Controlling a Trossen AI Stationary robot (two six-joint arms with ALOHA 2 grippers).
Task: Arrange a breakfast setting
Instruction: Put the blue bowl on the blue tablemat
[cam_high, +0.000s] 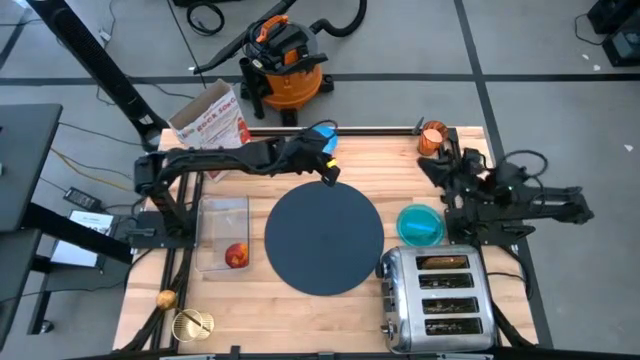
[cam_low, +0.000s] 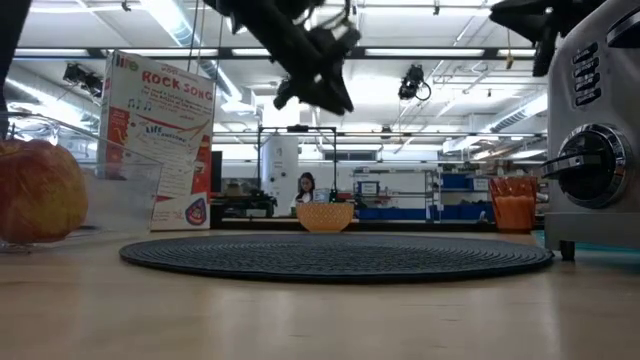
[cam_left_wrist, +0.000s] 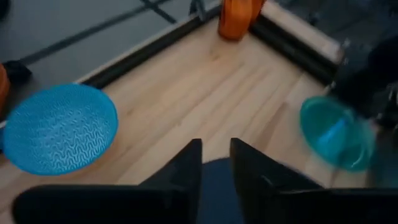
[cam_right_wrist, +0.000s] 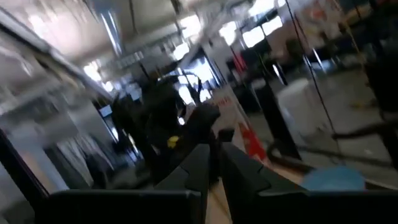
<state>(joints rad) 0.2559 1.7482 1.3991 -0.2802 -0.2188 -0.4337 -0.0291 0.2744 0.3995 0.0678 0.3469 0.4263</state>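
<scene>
Left hand (cam_high: 328, 172): hovering at the far edge of the large dark slate-blue round mat (cam_high: 324, 238), fingers (cam_left_wrist: 186, 165) slightly parted with a narrow gap, holding nothing. Small light-blue textured bowl (cam_left_wrist: 59, 127): on the wooden counter (cam_high: 370, 165) just behind that hand, off the mat. Right hand (cam_right_wrist: 214, 163): raised at the counter's right side near the teal shallow dish (cam_high: 420, 224); fingers nearly pressed together, nothing visibly pinched.

Progress, judged: early. Mat laid centrally but bare. Red apple (cam_high: 237, 255) in a clear plastic tray (cam_high: 222, 215) at left. Copper-orange ribbed cup (cam_high: 433, 137) at the far right corner. Gold spoon (cam_high: 192, 324) at the near left edge. Chrome toaster (cam_high: 436, 298) beside the mat. All pieces left to place.
</scene>
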